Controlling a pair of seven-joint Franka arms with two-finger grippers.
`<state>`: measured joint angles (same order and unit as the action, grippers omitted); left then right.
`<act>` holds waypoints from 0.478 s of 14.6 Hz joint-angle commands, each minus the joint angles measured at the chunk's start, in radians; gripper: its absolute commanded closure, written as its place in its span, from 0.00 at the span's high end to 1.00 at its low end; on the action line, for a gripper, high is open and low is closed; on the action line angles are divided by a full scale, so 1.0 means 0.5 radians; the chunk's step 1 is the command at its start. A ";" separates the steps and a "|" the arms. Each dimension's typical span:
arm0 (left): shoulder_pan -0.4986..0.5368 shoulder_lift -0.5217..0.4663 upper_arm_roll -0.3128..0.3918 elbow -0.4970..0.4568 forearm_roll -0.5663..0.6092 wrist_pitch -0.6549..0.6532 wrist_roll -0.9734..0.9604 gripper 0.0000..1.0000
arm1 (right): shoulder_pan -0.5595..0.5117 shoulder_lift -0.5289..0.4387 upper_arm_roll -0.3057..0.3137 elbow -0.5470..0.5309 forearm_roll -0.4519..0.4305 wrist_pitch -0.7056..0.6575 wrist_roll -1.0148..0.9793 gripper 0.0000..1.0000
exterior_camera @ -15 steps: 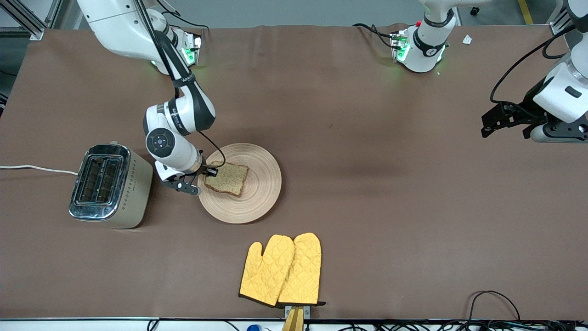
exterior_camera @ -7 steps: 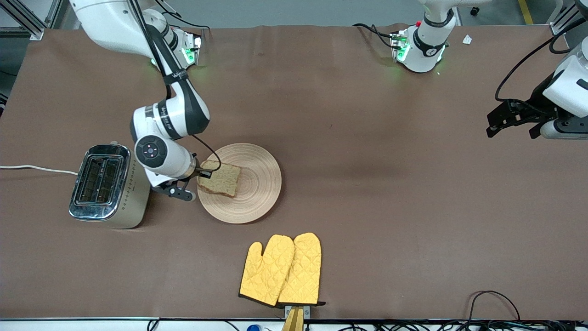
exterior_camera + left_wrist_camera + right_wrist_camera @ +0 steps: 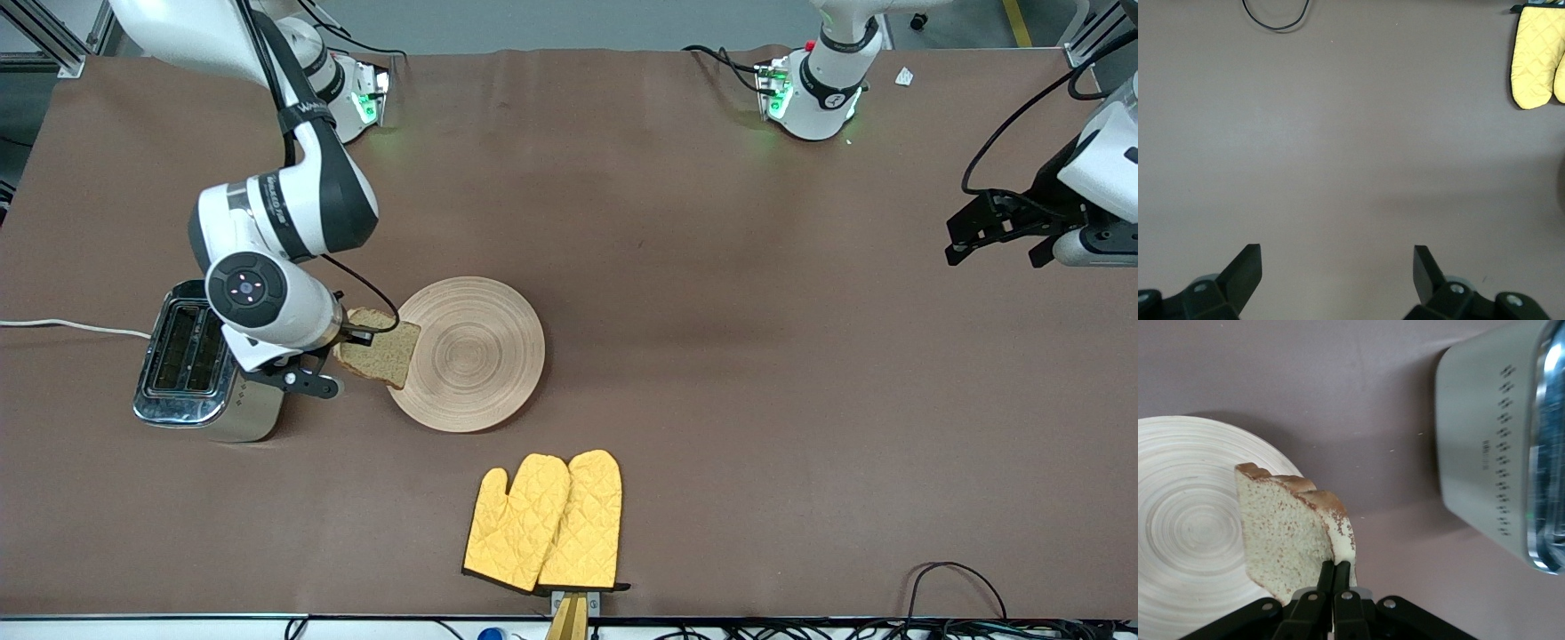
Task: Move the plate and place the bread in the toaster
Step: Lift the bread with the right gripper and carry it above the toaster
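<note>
Starting nearest the front camera, a pair of yellow quilted oven mitts (image 3: 544, 522) lies flat on the brown table (image 3: 756, 400), nearer to the camera than the plate (image 3: 471, 354) and clear of it. Cables (image 3: 956, 591) trail along the table's near edge toward the left arm's end.

Up from the mitts sits the plate, round pale wood with ring grooves, bare on top. The bread (image 3: 380, 353) is off the plate's surface, lifted in the air over the plate's rim on the side facing the toaster (image 3: 209, 363). The right gripper (image 3: 345, 348) is clamped tight on the slice's crust edge; in the right wrist view the fingers (image 3: 1327, 577) pinch the bread (image 3: 1293, 530) so it stands on edge, with the plate (image 3: 1188, 520) below on one side and the toaster (image 3: 1491, 447) on the other.

The toaster stands beside the plate toward the right arm's end, chrome top up, both slots showing, with rows of small diamond marks down its cream side. A short line of print sits among those marks in the wrist view, too small to read. Its white cord (image 3: 71, 326) runs off the table edge. A band of lettering wraps the right arm's forearm, also unreadable.

Well apart from the plate, at the left arm's end, the left gripper (image 3: 996, 233) waits in the air with its jaws spread wide and nothing between them; its wrist view shows only bare table, the mitts (image 3: 1537, 57) and a cable loop (image 3: 1275, 17).
</note>
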<state>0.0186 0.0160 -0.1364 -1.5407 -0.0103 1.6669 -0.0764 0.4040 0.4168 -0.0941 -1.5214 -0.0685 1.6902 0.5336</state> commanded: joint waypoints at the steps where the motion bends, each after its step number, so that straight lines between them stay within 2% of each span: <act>1: 0.006 0.017 -0.003 0.047 0.033 -0.011 -0.010 1.00 | -0.047 -0.011 0.016 0.113 -0.138 -0.177 -0.125 0.00; 7: 0.006 0.017 -0.003 0.050 0.024 -0.011 -0.010 1.00 | -0.038 -0.057 0.023 0.131 -0.552 -0.398 -0.260 0.00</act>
<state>0.0192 0.0160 -0.1360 -1.5392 -0.0103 1.6669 -0.0766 0.3848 0.4141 -0.0948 -1.4454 -0.2661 1.5159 0.4219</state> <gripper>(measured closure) 0.000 0.978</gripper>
